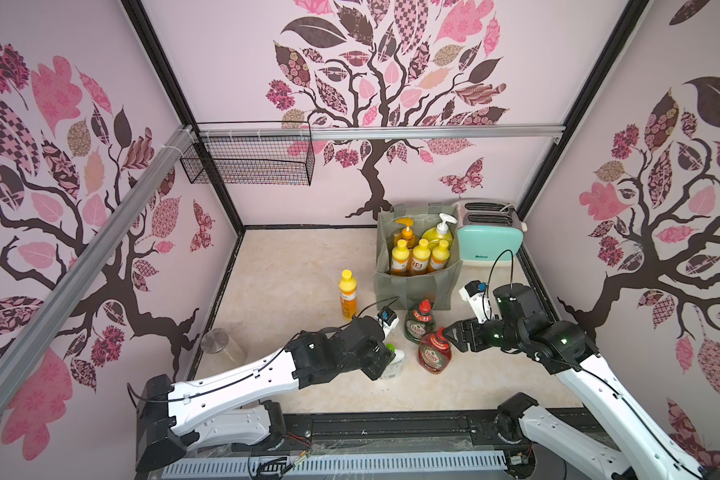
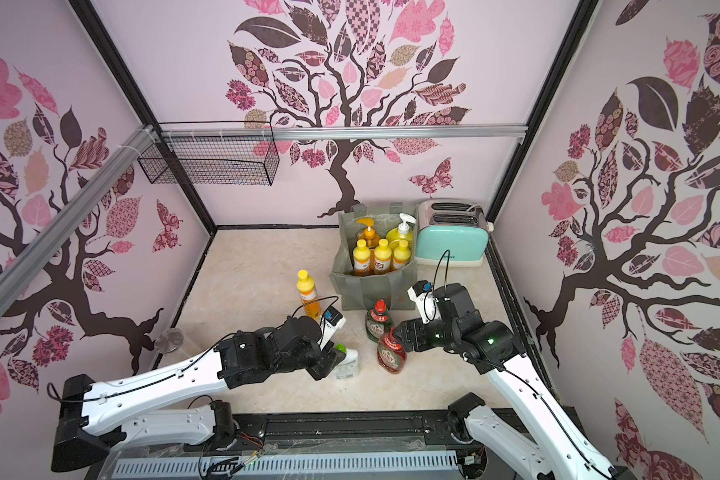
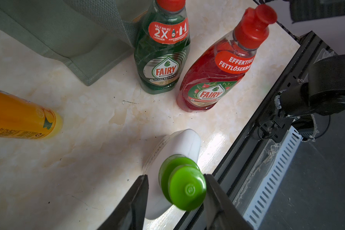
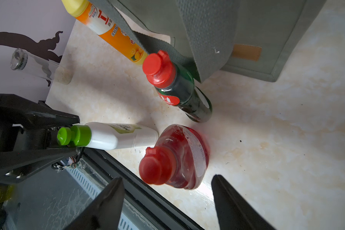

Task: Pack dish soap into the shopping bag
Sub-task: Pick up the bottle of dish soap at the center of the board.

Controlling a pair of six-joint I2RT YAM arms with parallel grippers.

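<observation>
The grey-green shopping bag [image 1: 416, 286] [image 2: 371, 291] stands at the back right, holding three small orange bottles [image 1: 420, 255], an orange pump bottle [image 1: 406, 232] and a big yellow pump bottle [image 1: 439, 235]. Another small orange bottle [image 1: 346, 295] stands left of the bag. In front of it stand the green Fairy [image 1: 420, 326] [image 3: 163, 55] and the red Fairy [image 1: 434, 353] [image 4: 179, 157]. My left gripper [image 3: 175, 176] [image 1: 385, 357] straddles the green cap of the white bottle [image 3: 179, 147] [image 4: 116, 135]; one finger touches the cap, the other stands slightly off. My right gripper [image 4: 167, 177] [image 1: 447, 332] is open just short of the red Fairy's cap.
A mint toaster [image 1: 489, 241] stands right of the bag against the back wall. A glass jar with a metal lid [image 1: 221, 347] sits at the left wall. A black wire basket [image 1: 250, 160] hangs high at the back left. The black front rail [image 1: 391, 424] lies close in front of the white bottle.
</observation>
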